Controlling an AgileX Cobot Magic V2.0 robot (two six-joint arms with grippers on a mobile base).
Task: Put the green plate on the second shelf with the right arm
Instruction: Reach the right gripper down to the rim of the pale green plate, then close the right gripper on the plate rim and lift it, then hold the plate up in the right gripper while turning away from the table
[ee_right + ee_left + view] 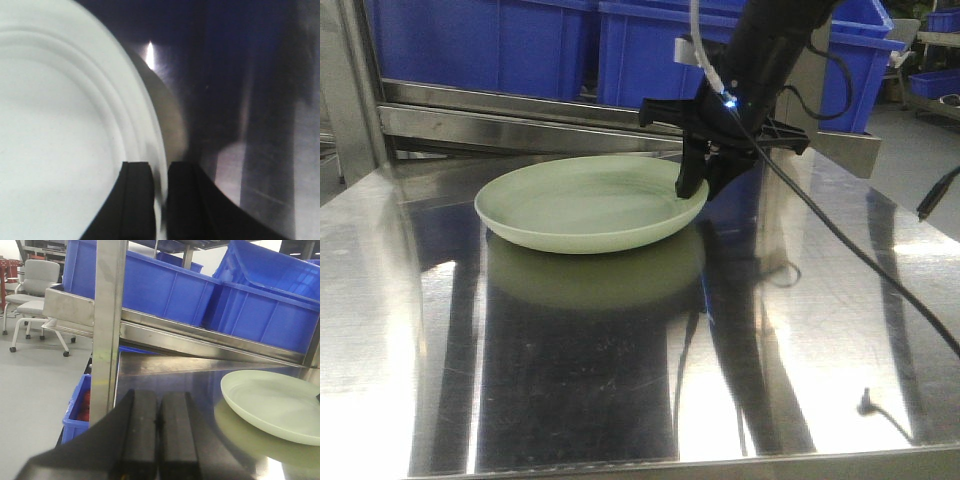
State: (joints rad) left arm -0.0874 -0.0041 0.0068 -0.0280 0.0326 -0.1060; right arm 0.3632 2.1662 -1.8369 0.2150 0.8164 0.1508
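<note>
Right fingers (136, 200) astride green plate (580, 205) rim

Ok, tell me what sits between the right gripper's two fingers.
The rim of the green plate fills the gap between the right gripper's fingers; the right wrist view shows it.

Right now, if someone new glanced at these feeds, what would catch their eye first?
The pale green plate sits on the mirror-like steel tabletop, towards its back edge, with its reflection underneath. The black right arm reaches down at the plate's right side, its fingers pinching the rim. Behind, big blue bins fill the shelf just above the tabletop.
</note>
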